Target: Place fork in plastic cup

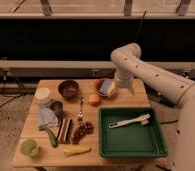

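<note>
The slim silvery fork [81, 109] lies on the wooden table [116, 100] near the middle, just above the grape bunch [82, 132]. The light yellow-green plastic cup [29, 147] stands at the table's front left corner. My gripper [113, 88] hangs from the white arm at the back of the table, just right of the orange bowl [102, 89] that holds a blue sponge. It is to the right of the fork and far from the cup, with nothing seen in it.
A green tray [131, 145] at the front right holds a cream-white plastic utensil [129, 121]. A dark bowl [68, 88], white round container [42, 94], small dark metal cup [57, 106], orange [94, 99], blue cloth, green pepper, snack bars and banana [76, 150] lie on the left half.
</note>
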You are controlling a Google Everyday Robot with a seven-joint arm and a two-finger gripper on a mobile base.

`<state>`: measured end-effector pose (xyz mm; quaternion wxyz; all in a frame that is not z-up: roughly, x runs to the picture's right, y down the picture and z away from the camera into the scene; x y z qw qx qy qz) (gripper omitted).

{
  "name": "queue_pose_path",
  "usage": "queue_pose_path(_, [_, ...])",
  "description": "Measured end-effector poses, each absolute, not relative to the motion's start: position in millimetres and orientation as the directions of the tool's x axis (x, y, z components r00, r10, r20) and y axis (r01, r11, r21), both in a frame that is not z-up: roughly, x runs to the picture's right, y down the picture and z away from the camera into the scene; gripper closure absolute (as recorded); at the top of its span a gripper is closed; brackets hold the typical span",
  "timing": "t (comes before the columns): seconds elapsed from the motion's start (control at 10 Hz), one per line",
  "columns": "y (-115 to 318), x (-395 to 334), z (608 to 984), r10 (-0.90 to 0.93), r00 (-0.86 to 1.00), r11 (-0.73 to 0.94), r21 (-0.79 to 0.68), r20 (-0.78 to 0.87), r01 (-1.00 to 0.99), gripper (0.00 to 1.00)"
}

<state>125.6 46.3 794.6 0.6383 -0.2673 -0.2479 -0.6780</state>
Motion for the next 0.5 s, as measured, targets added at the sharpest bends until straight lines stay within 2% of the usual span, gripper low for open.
queue_pose_path(0.2, [56,71,800,-0.720,-0.099,-0.094,0.045,0.686,0.995,0.20])
queue_pose_path(0.5, [68,25,811,-0.701,-0.152,-0.125,0.089,0.697,0.988,0.20])
